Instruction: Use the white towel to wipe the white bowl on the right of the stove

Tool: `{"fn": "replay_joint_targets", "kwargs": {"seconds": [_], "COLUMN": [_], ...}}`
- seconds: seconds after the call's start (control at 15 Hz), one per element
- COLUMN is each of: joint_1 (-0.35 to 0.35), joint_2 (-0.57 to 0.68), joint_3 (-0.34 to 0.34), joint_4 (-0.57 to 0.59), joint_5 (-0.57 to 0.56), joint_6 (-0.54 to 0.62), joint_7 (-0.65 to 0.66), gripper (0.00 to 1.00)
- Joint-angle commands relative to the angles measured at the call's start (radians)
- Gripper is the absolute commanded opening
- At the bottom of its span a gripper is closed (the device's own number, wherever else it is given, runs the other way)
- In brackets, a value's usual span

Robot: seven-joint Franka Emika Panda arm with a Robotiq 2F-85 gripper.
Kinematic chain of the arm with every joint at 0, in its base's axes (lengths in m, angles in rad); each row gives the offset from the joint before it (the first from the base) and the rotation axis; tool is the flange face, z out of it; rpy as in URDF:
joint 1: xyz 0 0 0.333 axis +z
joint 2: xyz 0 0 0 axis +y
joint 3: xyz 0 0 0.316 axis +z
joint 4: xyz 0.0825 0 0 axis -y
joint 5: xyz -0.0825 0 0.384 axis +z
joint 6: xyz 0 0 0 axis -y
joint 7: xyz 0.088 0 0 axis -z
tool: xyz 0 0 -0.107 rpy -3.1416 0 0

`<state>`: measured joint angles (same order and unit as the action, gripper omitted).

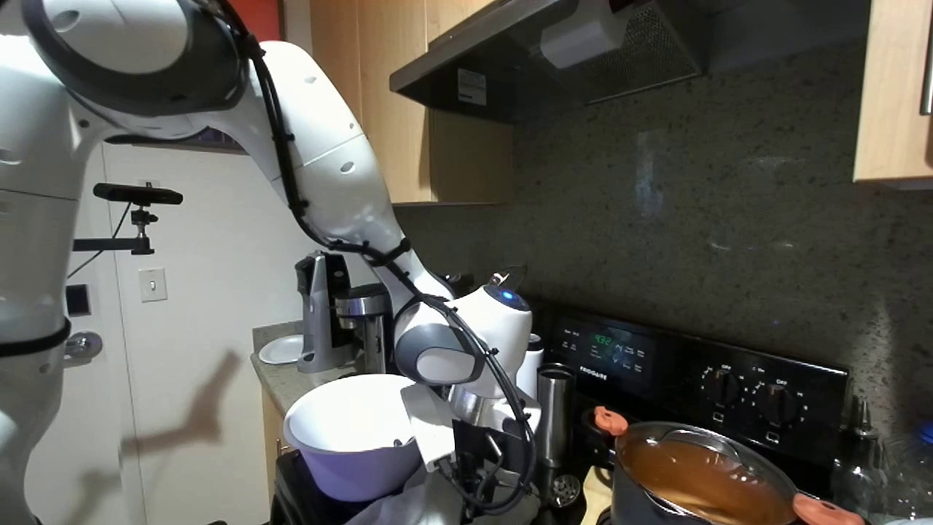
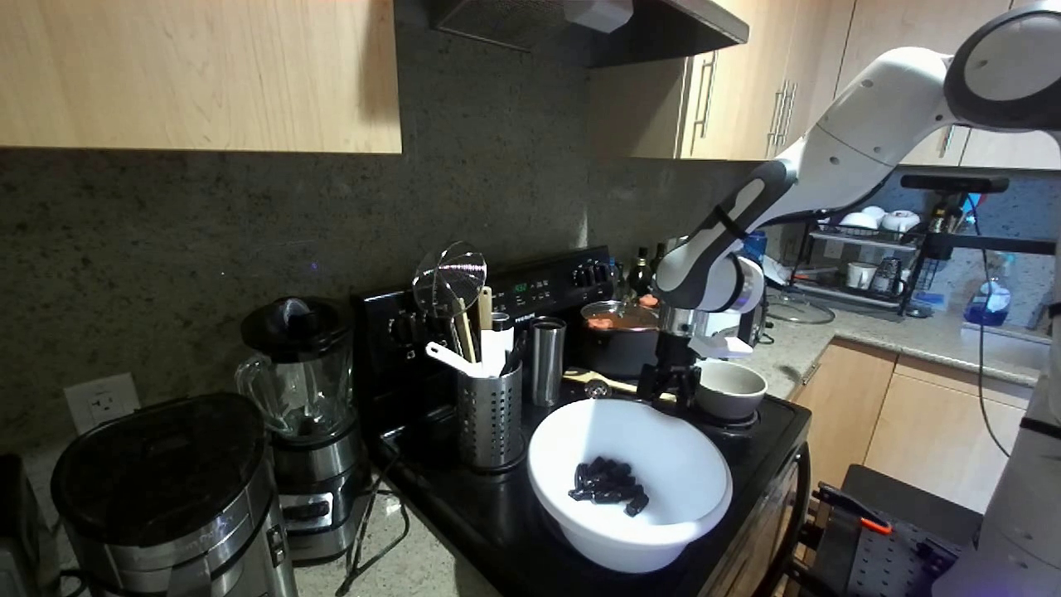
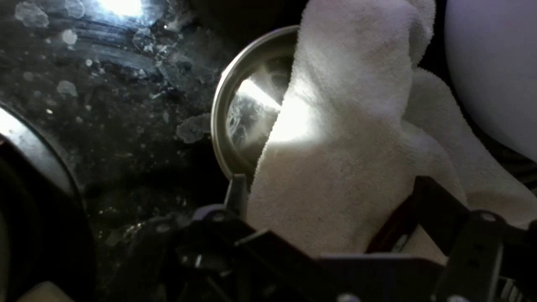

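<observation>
The white, fluffy cloth towel [image 3: 356, 134] lies rumpled below me in the wrist view, filling the gap between my two black fingertips [image 3: 238, 192]. My dark jointed gripper [image 3: 330, 184] stands spread wide; I cannot tell whether either finger touches the cloth. In an exterior view, the small off-white round bowl [image 2: 731, 403] sits upright on the right of the glossy black stove [image 2: 489, 522], just beside my gripper. In the wrist view, the towel's edge overlaps a round, shiny, rimmed vessel [image 3: 246, 117]; whether that is this same bowl I cannot tell. Near me is the large, deep, smooth white bowl [image 2: 684, 473], holding a heap of small black pieces [image 2: 609, 481]. The dark round pot with orange handles [image 1: 627, 503], brownish orange inside, stands toward the stove's back, a pale wooden utensil [image 1: 598, 497] just beside it. Well apart from the small bowl are a tall steel tumbler [image 2: 547, 361] and a perforated steel canister [image 2: 489, 423] packed with utensils.
</observation>
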<state>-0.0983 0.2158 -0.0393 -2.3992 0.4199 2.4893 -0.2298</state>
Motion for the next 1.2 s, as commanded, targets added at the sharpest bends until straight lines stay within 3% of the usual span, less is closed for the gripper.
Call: {"fn": "replay_joint_targets", "kwargs": {"seconds": [0.0, 0.07, 0.67, 0.87, 1.13], "joint_1": [-0.01, -0.011, -0.008, -0.005, -0.006], "joint_2": [0.008, 0.012, 0.008, 0.003, -0.023], "joint_3": [0.01, 0.011, 0.038, 0.048, 0.043], "joint_4": [-0.003, -0.004, -0.045, -0.054, -0.032], "joint_5": [-0.013, -0.012, 0.044, 0.058, 0.053], "joint_6": [-0.022, -0.019, 0.005, 0.006, -0.021], "joint_7": [0.029, 0.028, 0.03, 0.049, 0.091], "gripper": [0.75, 0.74, 0.05, 0.0, 0.02]}}
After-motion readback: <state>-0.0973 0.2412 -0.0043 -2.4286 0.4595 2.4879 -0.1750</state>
